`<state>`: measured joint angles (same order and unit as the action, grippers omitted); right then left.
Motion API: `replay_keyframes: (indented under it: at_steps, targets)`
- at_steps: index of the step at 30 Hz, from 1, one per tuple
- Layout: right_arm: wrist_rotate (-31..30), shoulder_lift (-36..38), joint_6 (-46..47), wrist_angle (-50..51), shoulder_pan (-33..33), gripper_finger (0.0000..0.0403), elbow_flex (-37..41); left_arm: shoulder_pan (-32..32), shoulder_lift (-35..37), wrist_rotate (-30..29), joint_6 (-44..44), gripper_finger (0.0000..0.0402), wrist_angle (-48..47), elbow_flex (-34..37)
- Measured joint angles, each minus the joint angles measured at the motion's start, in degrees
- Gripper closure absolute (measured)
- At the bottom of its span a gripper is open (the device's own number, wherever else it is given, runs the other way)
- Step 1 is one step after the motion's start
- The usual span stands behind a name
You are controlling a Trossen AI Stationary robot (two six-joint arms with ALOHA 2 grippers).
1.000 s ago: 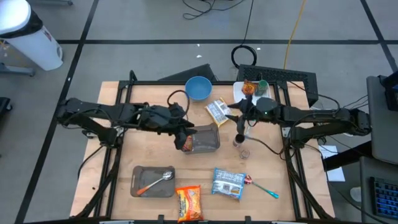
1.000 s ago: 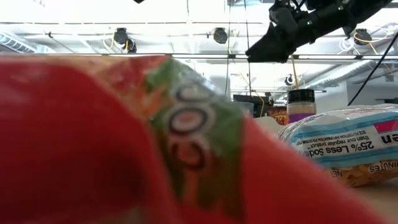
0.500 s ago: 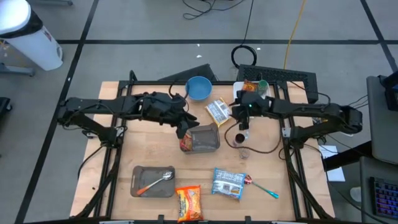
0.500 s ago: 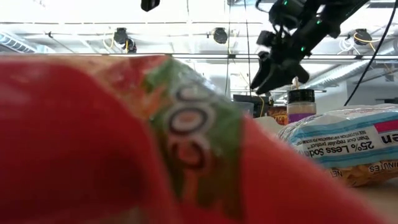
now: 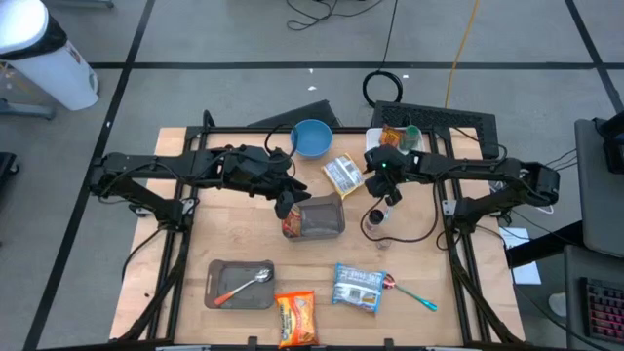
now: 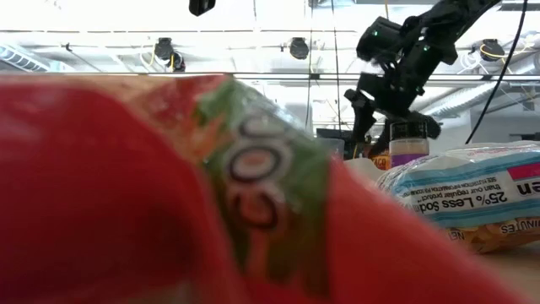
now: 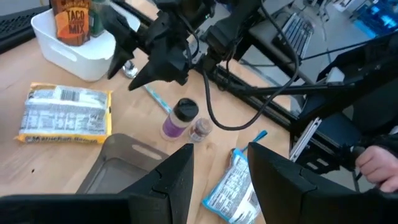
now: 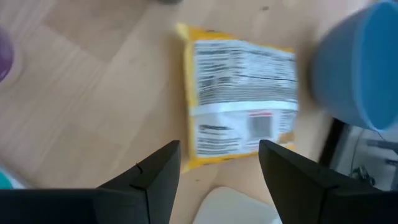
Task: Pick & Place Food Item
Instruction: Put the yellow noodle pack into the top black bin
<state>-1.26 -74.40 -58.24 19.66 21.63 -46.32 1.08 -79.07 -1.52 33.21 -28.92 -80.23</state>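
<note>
Noodle packet (image 8: 239, 102) lay beyond right gripper (image 8: 217, 163), fingers spread, empty; risked clipping blue bowl (image 8: 364, 62) close beside.

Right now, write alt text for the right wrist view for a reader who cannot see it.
A yellow-edged food packet with a printed white nutrition label lies flat on the light wooden table, seen beyond the open right pincer, which holds nothing. A round blue bowl sits beside the packet.

Bare wood (image 5: 234, 229) left of grey bin (image 5: 320, 217) passable; spice jar (image 5: 375, 219) blocks right side.
</note>
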Motion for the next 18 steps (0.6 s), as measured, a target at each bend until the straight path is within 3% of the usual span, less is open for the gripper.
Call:
replay_keyframes:
  at_steps: [6,14,18]
  targets:
    - [-1.5,-1.9,-4.4,-0.7,-1.3,0.0193,2.3,0.0,0.0,0.0,0.2,0.0245,-1.6,0.0]
    - [-5.3,-2.2,-3.8,-11.3,-2.8,0.0193,8.6,-0.1,0.0,-1.5,-0.5,0.0245,-2.7,0.0]
    - [-10.5,-2.1,-4.1,-16.6,-3.9,0.0193,11.5,-0.5,0.0,-1.5,-0.5,0.0245,-2.7,0.0]
